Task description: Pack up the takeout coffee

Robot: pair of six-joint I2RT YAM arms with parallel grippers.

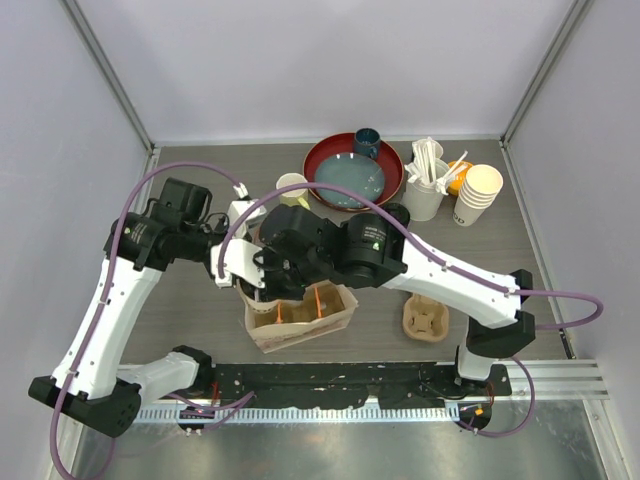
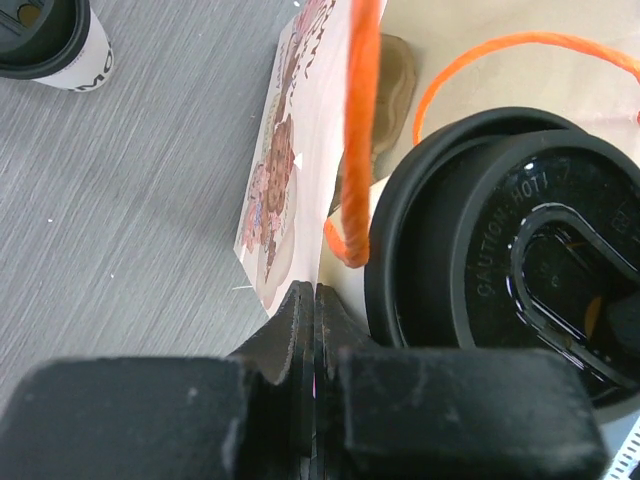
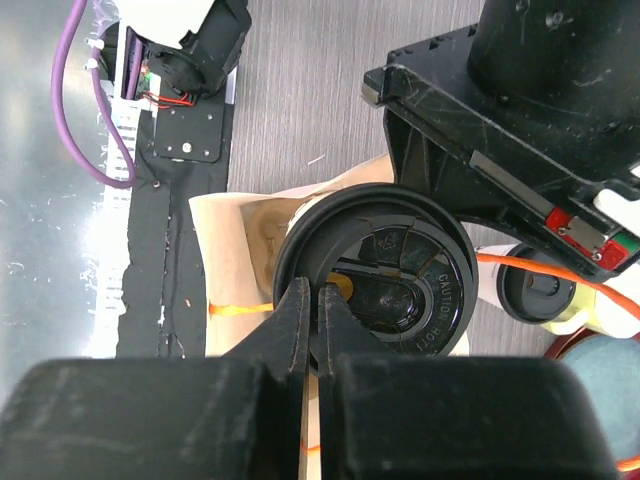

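Observation:
One takeout coffee cup's black lid (image 3: 385, 265) is pinched at its near rim by my shut right gripper (image 3: 320, 296). The cup hangs in the open mouth of a brown paper bag (image 1: 300, 318) with orange string handles (image 2: 360, 130); how deep it sits I cannot tell. The same lid (image 2: 510, 260) fills the right of the left wrist view. My left gripper (image 2: 315, 300) is shut on the bag's upper edge (image 2: 290, 150) beside the cup. A second lidded takeout coffee cup (image 2: 45, 40) stands on the table away from the bag, also seen as the small cup (image 3: 535, 288).
A cardboard cup carrier (image 1: 425, 318) lies right of the bag. At the back are a red tray (image 1: 318, 160) with a teal plate, a dark blue cup (image 1: 366, 142), a pale yellow mug (image 1: 291, 185), a white holder of utensils (image 1: 425, 190) and stacked paper cups (image 1: 477, 193).

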